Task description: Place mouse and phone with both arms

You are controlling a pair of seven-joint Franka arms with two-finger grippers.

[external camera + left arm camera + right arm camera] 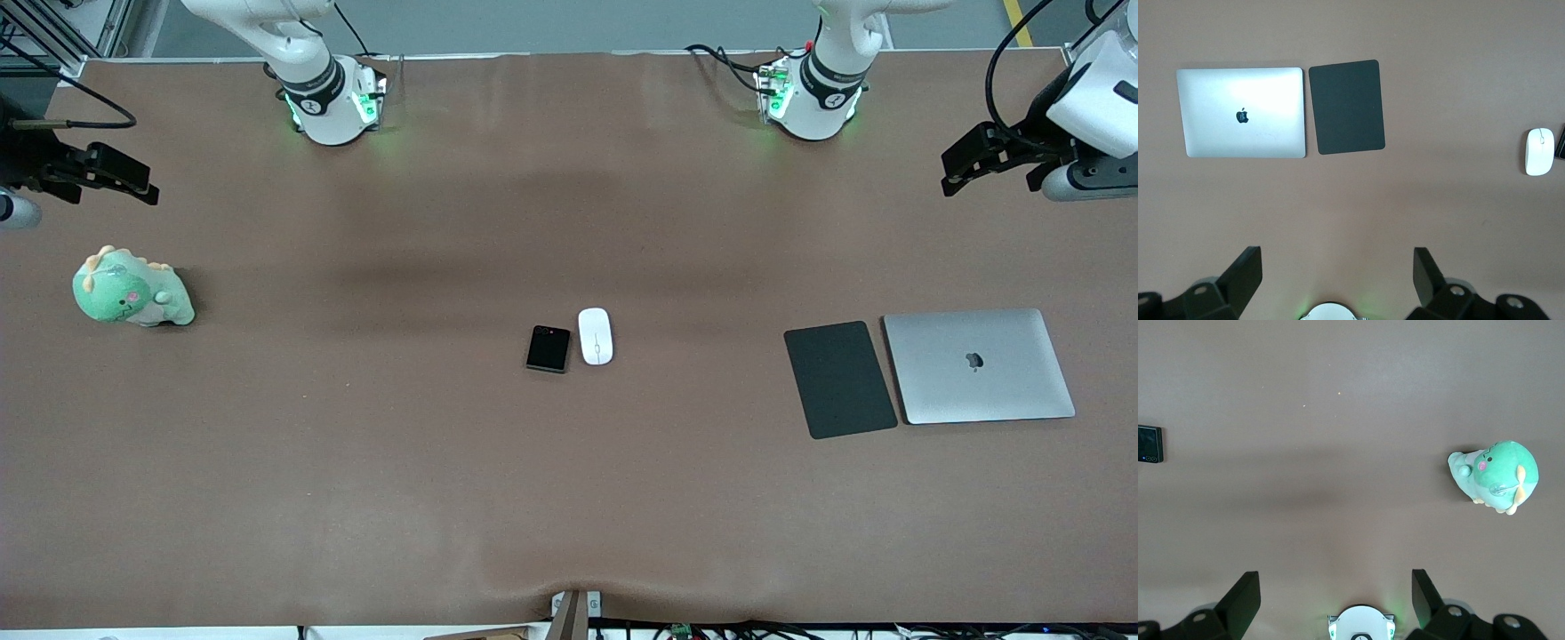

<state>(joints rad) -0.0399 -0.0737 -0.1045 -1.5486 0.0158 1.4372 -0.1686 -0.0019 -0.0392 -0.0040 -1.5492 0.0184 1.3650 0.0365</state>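
Both arms wait high at the two ends of the table, nothing picked up yet. The left gripper [956, 173] hangs spread wide and empty over bare table at its own end; the right gripper [133, 182] is likewise released and empty over its end.

The mouse [595, 335] and the phone [548, 348] lie flat mid-table, just beside each other, well apart from both grippers. The phone sits toward the right arm's end, the mouse toward the left arm's.

Judgement: the step in hand is the approach, one arm per item.
- Natural pairing: left gripper to mouse, right gripper to phone, so the arms do not cross.
- The gap between the two is narrow; a finger coming down there may nudge the neighbour. Better to straddle each across its short width, or stagger the descents.
- The phone is thin and glossy, so grip low at its edges.
- Likely targets: the dark mat [839, 380] beside the laptop [978, 365], below the left gripper; the plush dinosaur [131, 289] lies below the right gripper.
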